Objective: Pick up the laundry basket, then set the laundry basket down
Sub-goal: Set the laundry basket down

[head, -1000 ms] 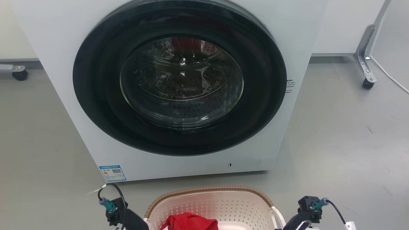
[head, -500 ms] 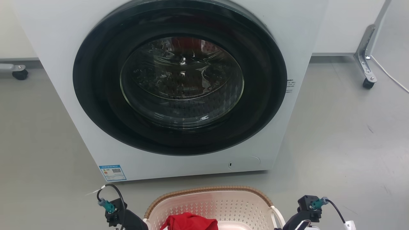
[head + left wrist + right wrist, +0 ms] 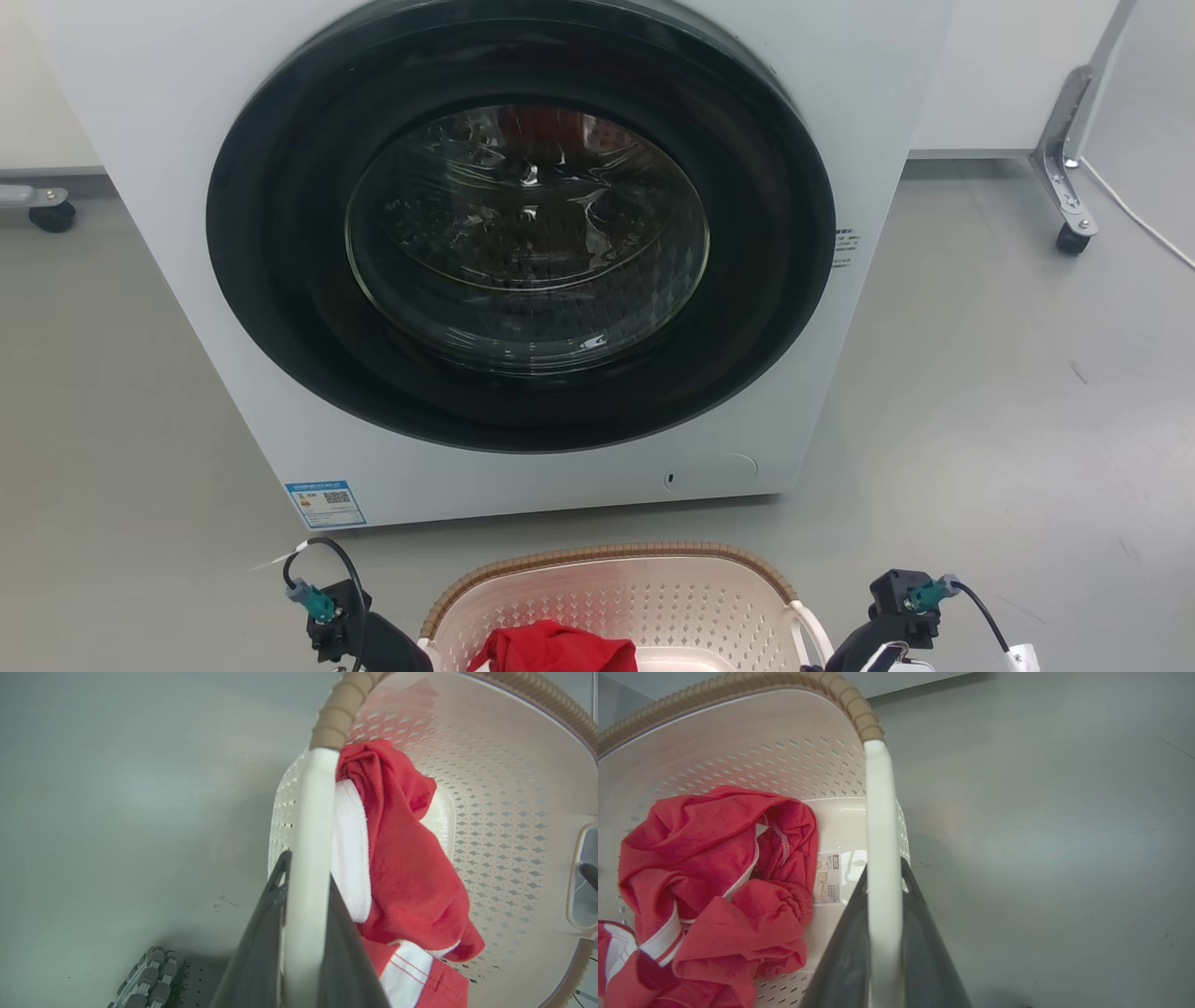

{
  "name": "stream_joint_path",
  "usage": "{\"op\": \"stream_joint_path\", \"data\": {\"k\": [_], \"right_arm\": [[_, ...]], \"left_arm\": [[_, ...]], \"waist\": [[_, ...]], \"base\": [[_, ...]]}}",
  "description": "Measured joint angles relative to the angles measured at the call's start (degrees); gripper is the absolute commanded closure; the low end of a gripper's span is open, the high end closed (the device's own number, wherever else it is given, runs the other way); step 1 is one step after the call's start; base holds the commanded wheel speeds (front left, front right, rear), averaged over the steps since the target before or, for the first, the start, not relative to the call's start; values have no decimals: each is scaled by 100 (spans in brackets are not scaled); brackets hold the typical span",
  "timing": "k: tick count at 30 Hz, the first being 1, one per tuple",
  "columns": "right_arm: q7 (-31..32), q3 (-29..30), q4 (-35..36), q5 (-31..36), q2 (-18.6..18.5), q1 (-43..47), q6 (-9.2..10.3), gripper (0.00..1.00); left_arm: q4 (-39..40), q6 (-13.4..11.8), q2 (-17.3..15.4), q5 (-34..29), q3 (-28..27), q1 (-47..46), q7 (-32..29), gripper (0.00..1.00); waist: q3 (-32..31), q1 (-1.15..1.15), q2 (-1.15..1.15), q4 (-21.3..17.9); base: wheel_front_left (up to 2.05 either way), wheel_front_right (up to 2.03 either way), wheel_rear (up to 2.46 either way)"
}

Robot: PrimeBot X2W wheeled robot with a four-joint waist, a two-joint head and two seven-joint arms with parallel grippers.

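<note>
Barely anything moved (camera only): left gripper (image 3: 306,882) and right gripper (image 3: 883,882) stay clamped on the basket (image 3: 607,597) handles (image 3: 310,812); grip seems secure.

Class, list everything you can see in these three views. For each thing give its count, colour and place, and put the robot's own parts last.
washing machine: one, white, on the floor beyond the basket
door: one, black ring round glass, on the washer's front
sticker: one, blue, on the washer's lower left front
laundry basket: one, cream-white with a brown rim, between the grippers
red clothing: bundled so the count is unclear, red with white trim, inside the basket
label: one, white, on the basket's bottom
caster wheels: two, black, far right and far left
floor: grey
left gripper: dark, shut on the white left handle
right gripper: dark, shut on the white right handle
</note>
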State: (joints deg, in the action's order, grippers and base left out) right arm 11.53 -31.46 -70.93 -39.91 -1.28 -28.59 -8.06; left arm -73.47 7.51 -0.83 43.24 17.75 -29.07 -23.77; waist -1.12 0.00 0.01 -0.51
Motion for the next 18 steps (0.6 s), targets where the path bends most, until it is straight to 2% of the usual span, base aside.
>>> {"op": "stream_joint_path", "data": {"k": [18], "right_arm": [[-245, -31, 12, -49, -4, -72, -1, 100]], "left_arm": [[80, 0, -4, 8, 57, -42, 275, 100]], "waist": [[350, 0, 0, -16]], "base": [[0, 0, 0]]}}
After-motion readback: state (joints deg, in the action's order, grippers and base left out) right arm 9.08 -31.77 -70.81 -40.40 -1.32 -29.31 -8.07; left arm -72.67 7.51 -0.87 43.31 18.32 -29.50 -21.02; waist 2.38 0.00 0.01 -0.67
